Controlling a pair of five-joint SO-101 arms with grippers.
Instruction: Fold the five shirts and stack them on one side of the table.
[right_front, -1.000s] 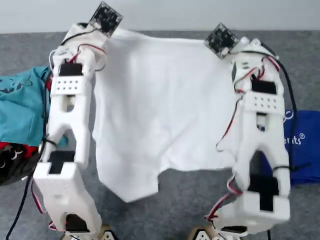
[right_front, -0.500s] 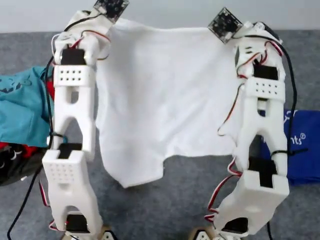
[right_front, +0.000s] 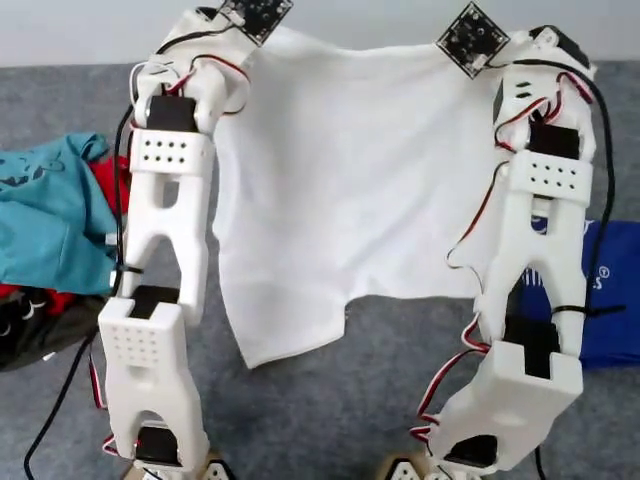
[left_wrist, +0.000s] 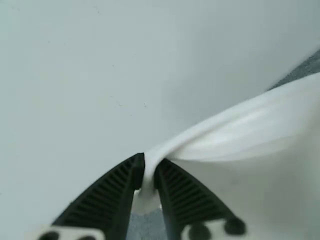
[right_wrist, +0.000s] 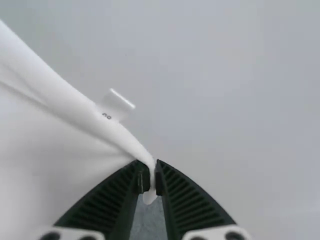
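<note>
The left gripper is clamped on one upper corner of the white shirt, and the right gripper is clamped on the other, where a small tag is seen. The left arm and the right arm are stretched out toward the far edge of the table, one along each side of the shirt. The shirt is stretched between the grippers at the far edge and hangs over the table's middle. A teal shirt is heaped at the left edge. A blue shirt is laid at the right edge, partly covered by the right arm.
</note>
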